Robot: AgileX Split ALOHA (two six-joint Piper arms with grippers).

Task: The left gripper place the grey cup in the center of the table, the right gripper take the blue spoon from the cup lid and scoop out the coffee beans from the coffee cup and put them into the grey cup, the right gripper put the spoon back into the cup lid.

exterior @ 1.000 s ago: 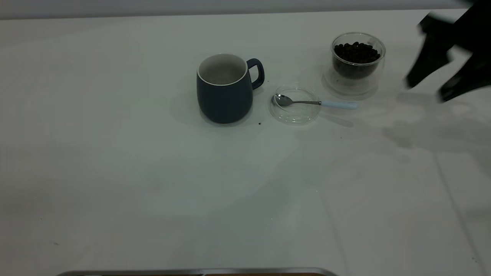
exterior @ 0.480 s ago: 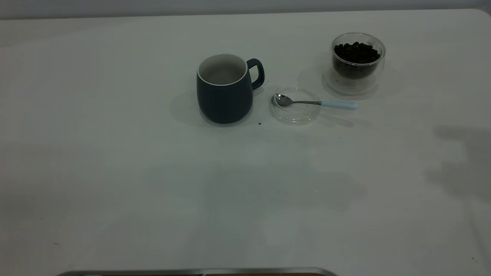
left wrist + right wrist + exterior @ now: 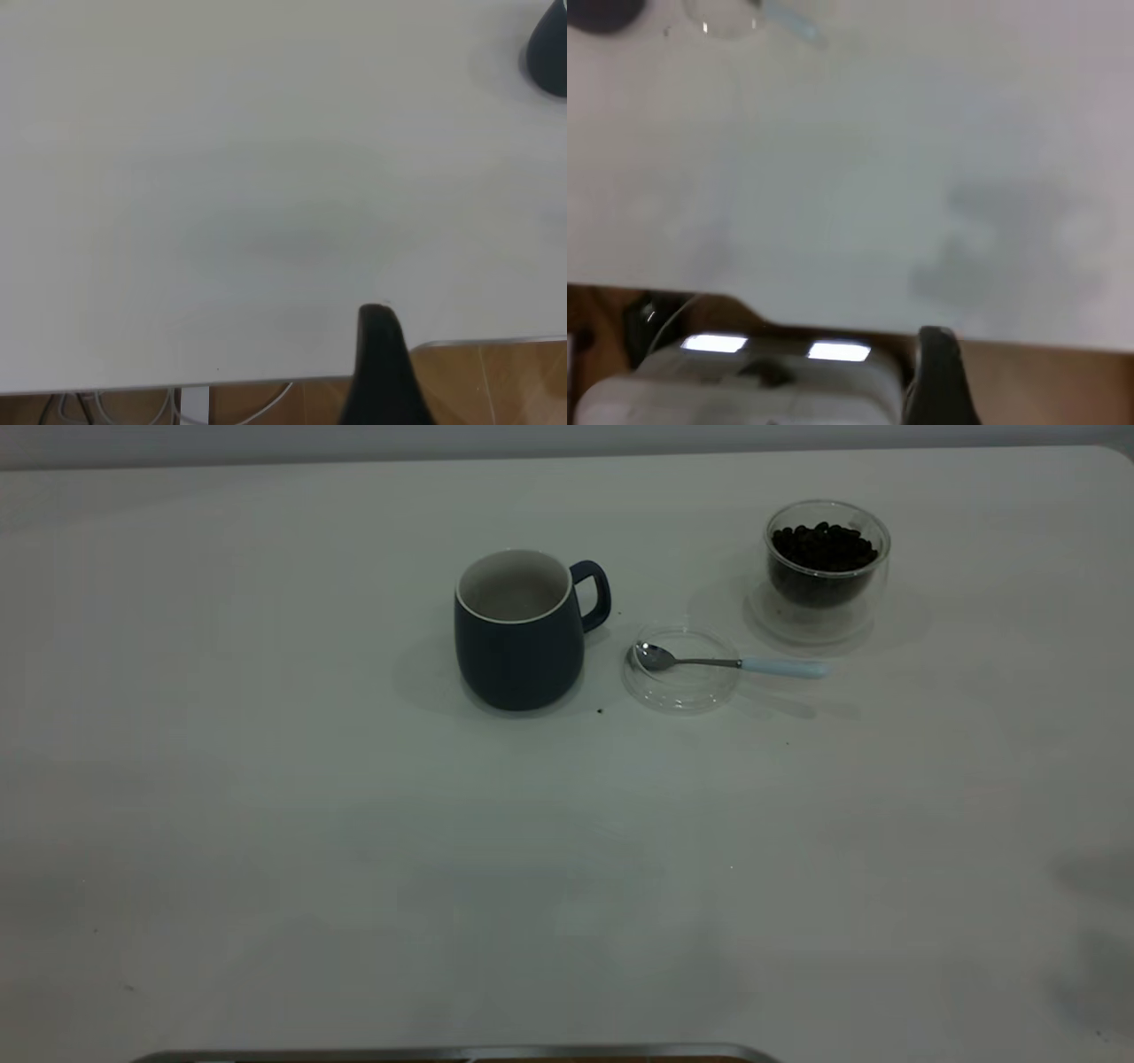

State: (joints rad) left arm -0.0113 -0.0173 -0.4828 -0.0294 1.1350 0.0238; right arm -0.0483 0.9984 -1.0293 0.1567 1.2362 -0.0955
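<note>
The grey cup (image 3: 518, 633) stands upright near the middle of the table (image 3: 266, 824), handle toward the right. Just right of it lies the cup lid (image 3: 680, 682) with the blue spoon (image 3: 735, 662) resting across it, bowl in the lid and pale handle sticking out to the right. The coffee cup (image 3: 826, 602) with coffee beans (image 3: 826, 545) stands at the back right. Neither gripper shows in the exterior view. My left gripper (image 3: 381, 372) is a black tip over the table's edge, far from the cup (image 3: 549, 53). My right gripper (image 3: 937, 376) is likewise at the table's edge, far from the lid (image 3: 722, 18).
A few dark specks lie on the table near the cup (image 3: 600, 711). A metal edge (image 3: 443, 1052) runs along the front of the exterior view. The right wrist view shows a white box (image 3: 735, 381) below the table edge.
The right gripper, at the far right beside the coffee cup one second ago, has withdrawn out of the exterior view. Its shadow has slid to the front right. The objects have not moved.
</note>
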